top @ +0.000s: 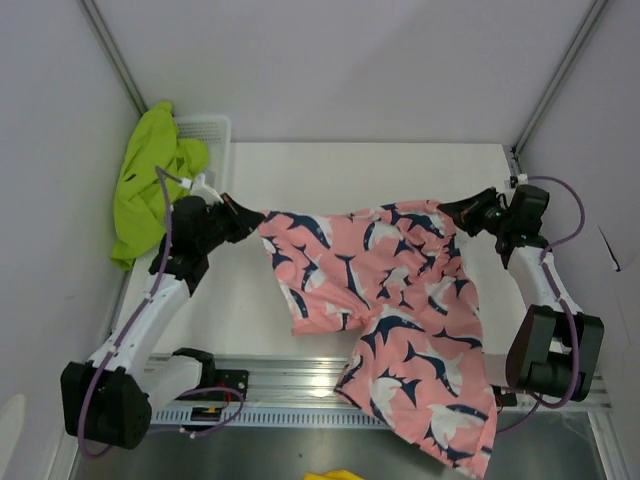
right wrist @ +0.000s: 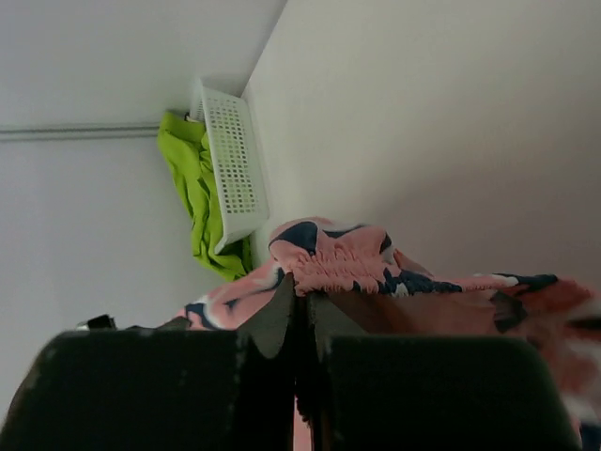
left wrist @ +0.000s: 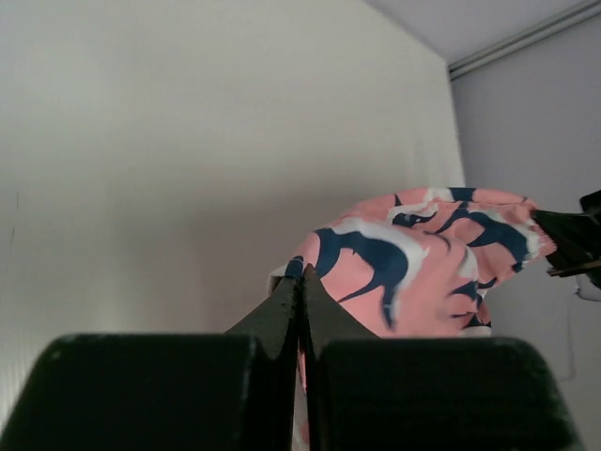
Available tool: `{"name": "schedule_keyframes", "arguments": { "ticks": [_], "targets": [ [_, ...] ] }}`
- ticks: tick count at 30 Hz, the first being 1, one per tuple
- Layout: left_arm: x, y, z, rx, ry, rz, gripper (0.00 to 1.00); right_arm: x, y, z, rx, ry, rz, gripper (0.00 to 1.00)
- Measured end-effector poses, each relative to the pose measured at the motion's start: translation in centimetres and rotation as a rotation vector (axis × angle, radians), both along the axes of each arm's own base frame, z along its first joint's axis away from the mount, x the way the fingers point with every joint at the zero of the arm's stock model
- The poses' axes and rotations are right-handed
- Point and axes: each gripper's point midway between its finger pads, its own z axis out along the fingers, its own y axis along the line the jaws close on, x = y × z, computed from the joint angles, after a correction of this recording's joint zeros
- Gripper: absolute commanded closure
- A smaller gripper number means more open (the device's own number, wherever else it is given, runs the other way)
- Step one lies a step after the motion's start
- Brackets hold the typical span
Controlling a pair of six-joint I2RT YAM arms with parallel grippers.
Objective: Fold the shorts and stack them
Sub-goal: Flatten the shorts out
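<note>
A: Step in hand?
B: Spreading the first pair, folding not begun. Soft pink fabric shorts with navy-and-white shark print (top: 400,300): one leg hangs over the near edge of the white table (top: 330,170), lower right of frame; the other lies at centre.
A: Jaws?
B: Left jaws pinched fully shut on a leg-hem corner, centre left. Right jaws shut likewise on the gathered elastic, centre right. The side of one leg is stretched between them.
A: Next?
B: Judgement: carry the hanging leg onto the table and lay the shorts flat before folding. The plain lime green fabric shorts (top: 150,185) are draped over the white mesh plastic basket (top: 212,130), upper left, and come second.
</note>
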Motion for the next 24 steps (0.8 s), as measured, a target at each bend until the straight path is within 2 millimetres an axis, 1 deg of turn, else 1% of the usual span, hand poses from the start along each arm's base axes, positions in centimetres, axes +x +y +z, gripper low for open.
{"name": "schedule_keyframes", "arguments": {
  "ticks": [1,2,4,6,8,10,13,17,20,21,22,24],
  "targets": [
    [0.0,-0.1,-2.4,-0.001,0.032,0.000,1.00,-0.2,0.2,-1.4,0.002,0.017,0.005,1.00],
    [-0.1,-0.1,-4.5,-0.002,0.067,0.002,1.00,-0.1,0.3,-2.2,-0.001,0.019,0.008,1.00],
    [0.0,-0.1,-7.4,-0.004,0.103,0.005,1.00,0.7,0.6,-3.0,-0.007,-0.005,0.021,1.00],
    [0.6,-0.2,-9.4,-0.004,0.122,0.009,1.00,2.4,0.6,-3.4,-0.017,-0.056,0.029,1.00],
    [1.4,-0.2,-10.2,-0.003,0.120,0.021,1.00,3.9,0.7,-4.4,-0.021,-0.075,0.037,1.00],
    [2.4,-0.1,-10.4,-0.001,0.098,0.035,1.00,5.9,0.9,-6.1,-0.019,-0.073,0.048,1.00],
    [3.5,0.4,-10.7,0.007,0.080,0.068,1.00,9.0,1.8,-7.7,-0.009,-0.077,0.076,1.00],
    [5.6,1.7,-12.0,0.017,0.105,0.119,1.00,13.6,3.1,-8.8,0.017,-0.128,0.115,1.00],
    [7.4,3.2,-13.5,0.018,0.140,0.163,1.00,17.1,3.4,-8.6,0.043,-0.189,0.121,1.00],
    [8.1,3.8,-14.0,0.017,0.153,0.178,1.00,18.3,3.3,-8.4,0.051,-0.212,0.118,0.98],
    [8.8,4.4,-14.5,0.011,0.170,0.192,1.00,19.3,3.2,-8.2,0.061,-0.227,0.117,0.88],
    [10.3,5.1,-15.0,-0.002,0.188,0.207,1.00,21.9,2.8,-7.7,0.087,-0.272,0.110,0.78]
  ]
}}
